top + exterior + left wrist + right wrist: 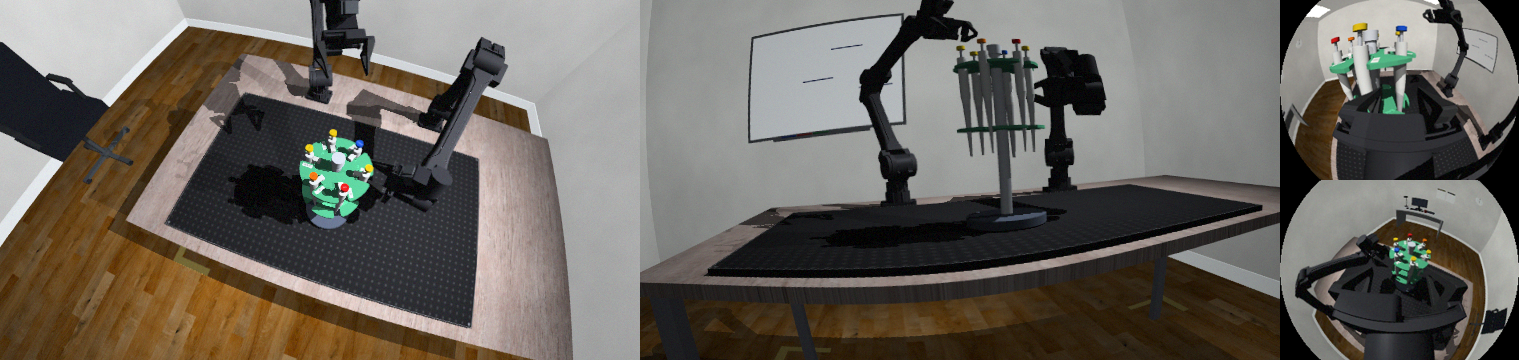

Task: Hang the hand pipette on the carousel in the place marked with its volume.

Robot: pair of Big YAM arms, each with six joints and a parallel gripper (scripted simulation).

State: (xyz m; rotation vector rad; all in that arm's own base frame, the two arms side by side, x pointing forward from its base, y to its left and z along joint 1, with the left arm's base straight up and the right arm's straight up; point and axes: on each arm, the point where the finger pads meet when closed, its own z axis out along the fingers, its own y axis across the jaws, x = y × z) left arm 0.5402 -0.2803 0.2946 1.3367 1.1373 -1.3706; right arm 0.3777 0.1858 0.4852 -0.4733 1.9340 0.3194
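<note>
Hanging looks done; left fingers (380, 178) (1036, 93) part-open, empty by carousel (332, 175) (1006, 185) (1390, 61) (1404, 254); right fingers (346, 75) (971, 36) wide, empty. Next: back left off, check hook.

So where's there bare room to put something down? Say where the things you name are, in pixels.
Nothing stands on the black dotted mat (415, 260) (840, 262) (1452, 165) (1416, 308) between the green pipette carousel (332, 172) (1005, 175) (1392, 61) (1409, 256) and the mat's lower-right corner in the top view. It's crowded beside the carousel, where the left gripper (374, 172) (1036, 92) (1399, 90) (1392, 262) reaches in.
</note>
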